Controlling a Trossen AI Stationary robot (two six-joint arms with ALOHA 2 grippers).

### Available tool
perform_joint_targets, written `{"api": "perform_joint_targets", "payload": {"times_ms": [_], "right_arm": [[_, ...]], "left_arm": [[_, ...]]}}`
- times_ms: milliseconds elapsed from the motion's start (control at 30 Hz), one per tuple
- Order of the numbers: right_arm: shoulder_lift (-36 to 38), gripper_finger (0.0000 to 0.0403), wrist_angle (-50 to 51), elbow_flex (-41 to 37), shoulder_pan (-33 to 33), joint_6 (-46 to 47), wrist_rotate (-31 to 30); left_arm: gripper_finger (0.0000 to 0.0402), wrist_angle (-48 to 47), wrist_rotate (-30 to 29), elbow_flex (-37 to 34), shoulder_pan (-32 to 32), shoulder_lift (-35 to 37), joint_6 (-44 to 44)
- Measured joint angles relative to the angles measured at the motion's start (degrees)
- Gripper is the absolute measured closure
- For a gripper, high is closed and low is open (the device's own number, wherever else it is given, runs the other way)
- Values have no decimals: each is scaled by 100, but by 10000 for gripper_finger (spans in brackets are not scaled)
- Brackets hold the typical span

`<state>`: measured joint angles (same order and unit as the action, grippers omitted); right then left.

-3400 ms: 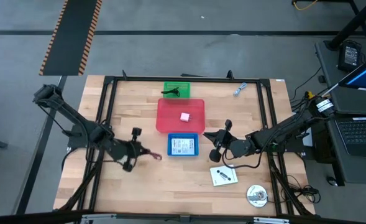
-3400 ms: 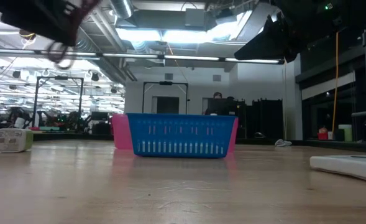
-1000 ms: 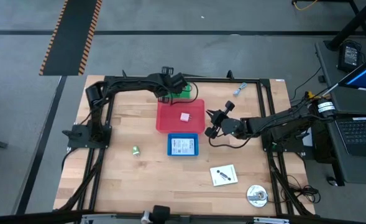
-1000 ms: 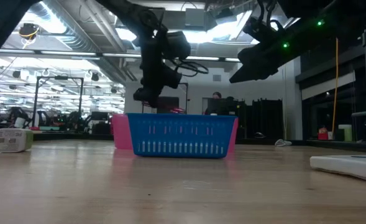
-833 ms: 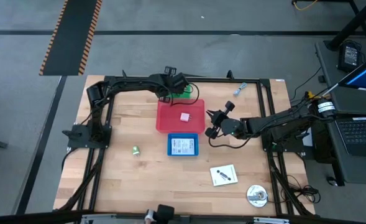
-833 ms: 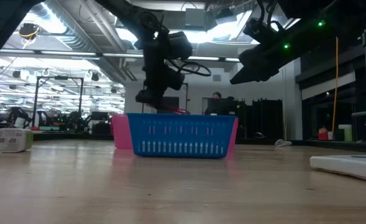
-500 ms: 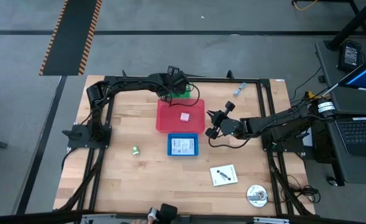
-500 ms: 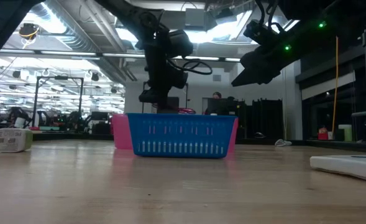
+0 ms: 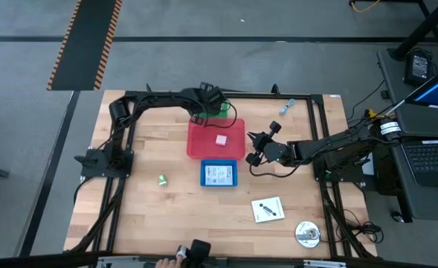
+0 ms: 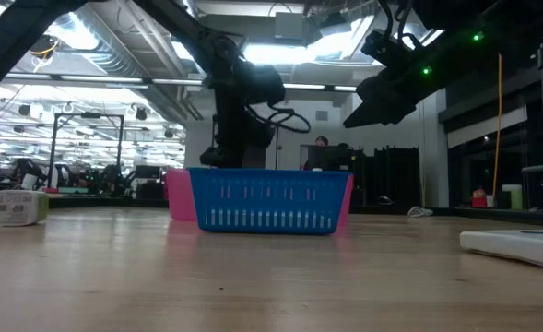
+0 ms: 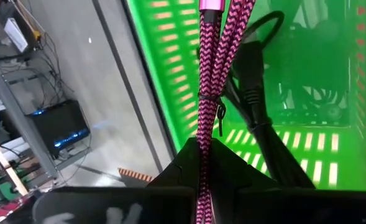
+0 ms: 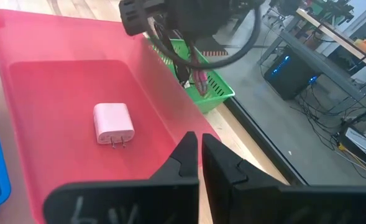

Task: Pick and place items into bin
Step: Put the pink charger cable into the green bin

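Note:
My left gripper points down into the green bin at the table's far edge, shut on the pink and black braided cord. A black cable lies in that bin. My right gripper is shut on nothing and hovers by the right edge of the red bin. The pink cube rests on that bin's floor. One white card lies in the blue bin, another on the table. The tiny green piece and the blue-grey piece also lie on the table. My left gripper pinches the cord's bundled strands between its two fingers, coming from above and pointing down. The strands run along the fingers and on below them. The cord hangs into the green bin, with a tie around the bundle just past the fingertips.
A round disc lies near the table's near right corner. A black frame rims the table. A person's hand with a dark object shows at the near edge. Bare wood lies left of the bins.
My left gripper has moved far toward the table's far side, over the green bin, and moved down, dropping behind the blue bin's rim in the low view. The cord has gone down with it. My right gripper has moved toward the table's far side.

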<state>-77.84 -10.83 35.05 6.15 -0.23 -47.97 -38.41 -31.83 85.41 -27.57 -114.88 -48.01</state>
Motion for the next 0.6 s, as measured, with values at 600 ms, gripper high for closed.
{"api": "perform_joint_targets", "payload": {"times_ms": [600], "right_arm": [[0,398,2,0,0,-24,0]], "left_arm": [[353,-12,-22,-2,58,-36,-589]]}}
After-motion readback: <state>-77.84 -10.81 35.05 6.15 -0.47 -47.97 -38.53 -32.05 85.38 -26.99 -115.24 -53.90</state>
